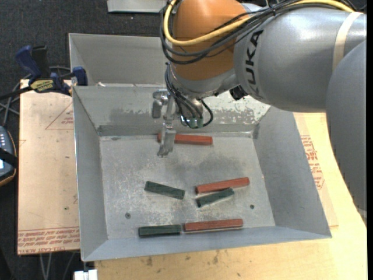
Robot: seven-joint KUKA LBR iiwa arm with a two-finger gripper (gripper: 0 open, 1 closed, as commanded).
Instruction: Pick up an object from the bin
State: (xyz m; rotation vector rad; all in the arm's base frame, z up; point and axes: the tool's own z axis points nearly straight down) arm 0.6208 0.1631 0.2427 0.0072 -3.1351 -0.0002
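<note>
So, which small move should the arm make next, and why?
Probably lower the gripper a little onto the red bar by the back wall. The gripper hangs over that bar's left end, while the other bars lie apart, nearer the front, so this one seems the closest to take.

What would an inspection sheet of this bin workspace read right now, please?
Surface: grey metal bin, floor scuffed.
Job's things: red bar at the back wall; red bar mid-right; red bar at the front; dark green bar mid-left; dark green bar beside the mid-right red one; dark green bar front-left.
Clutter: blue-handled clamp and handheld meter left of the bin.
Grippers: gripper low at the back bar's left end; contact cannot be told.
Cables: yellow and black cables loop round the orange wrist cover.
Surroundings: dark floor behind the bin.
</note>
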